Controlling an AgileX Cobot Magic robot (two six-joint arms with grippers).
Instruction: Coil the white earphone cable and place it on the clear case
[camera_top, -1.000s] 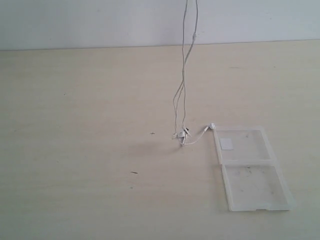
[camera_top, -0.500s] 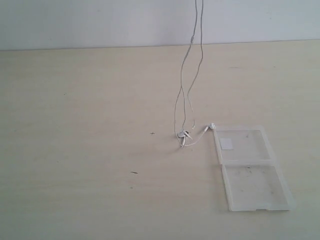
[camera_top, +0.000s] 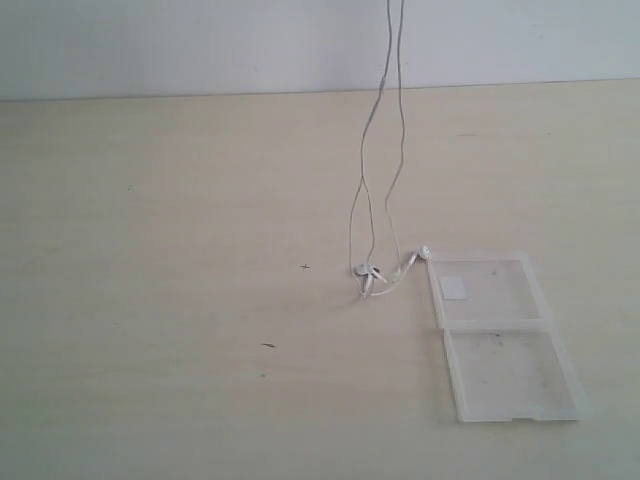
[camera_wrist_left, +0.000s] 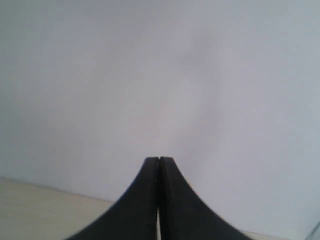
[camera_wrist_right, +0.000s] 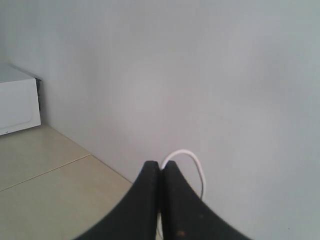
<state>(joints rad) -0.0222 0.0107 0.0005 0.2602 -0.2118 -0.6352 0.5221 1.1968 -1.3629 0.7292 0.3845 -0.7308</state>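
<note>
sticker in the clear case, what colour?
White. The sticker sits in one half of the clear case; exterior view shows it best.

The exterior view is brightly and evenly lit, and a washed, low-contrast, slightly soft picture is given. Only a faint shadow is cast on the pale wooden tabletop (camera_top: 150, 300) beside the thin white earphone cable (camera_top: 384, 80). In both wrist views the black left gripper (camera_wrist_left: 159, 160) and right gripper (camera_wrist_right: 160, 164) are rendered as underexposed, soft-edged silhouettes against hazy grey.

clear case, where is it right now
Exterior view: the clear case lies open on the table, lower right, just right of the white earphone cable.
</note>
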